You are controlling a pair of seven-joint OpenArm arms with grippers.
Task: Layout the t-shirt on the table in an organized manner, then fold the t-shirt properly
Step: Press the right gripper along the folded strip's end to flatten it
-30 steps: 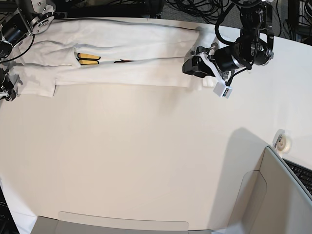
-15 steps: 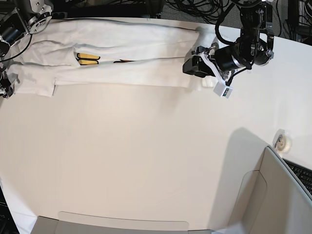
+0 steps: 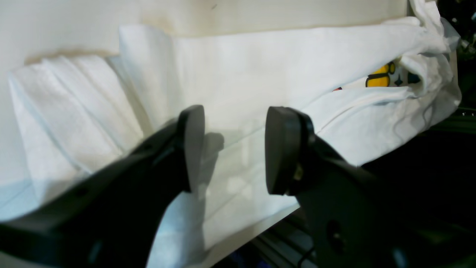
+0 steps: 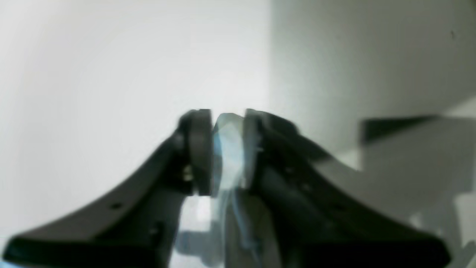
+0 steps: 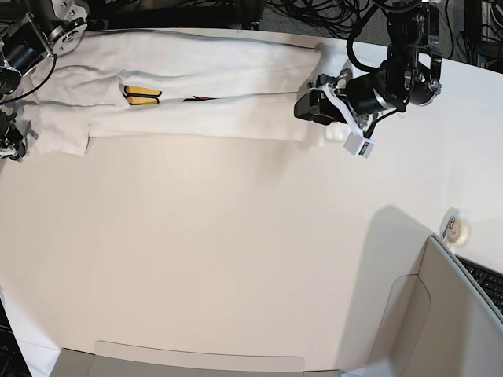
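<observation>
The white t-shirt point(image 5: 220, 78) lies folded into a long strip along the far edge of the table point(image 5: 236, 251). A bit of yellow print point(image 5: 143, 96) shows at a fold. My left gripper point(image 5: 308, 110) hovers over the strip's right end. In the left wrist view it point(image 3: 234, 149) stands open, with pleated cloth point(image 3: 260, 67) lying below the gap. My right gripper point(image 5: 11, 140) is at the strip's left end, half cut off by the frame edge. In the right wrist view it point(image 4: 227, 149) is shut on a thin fold of white cloth.
A tape roll point(image 5: 460, 228) sits near the right edge. A grey-beige panel point(image 5: 440, 314) rises at the lower right with a keyboard point(image 5: 486, 281) behind it. Cables point(image 5: 314, 16) run along the far side. A white tag point(image 5: 357, 147) hangs from the left arm.
The right gripper has closed onto the shirt's left end and shifted slightly at the frame's edge. The left arm and the shirt's strip have stayed where they were.
</observation>
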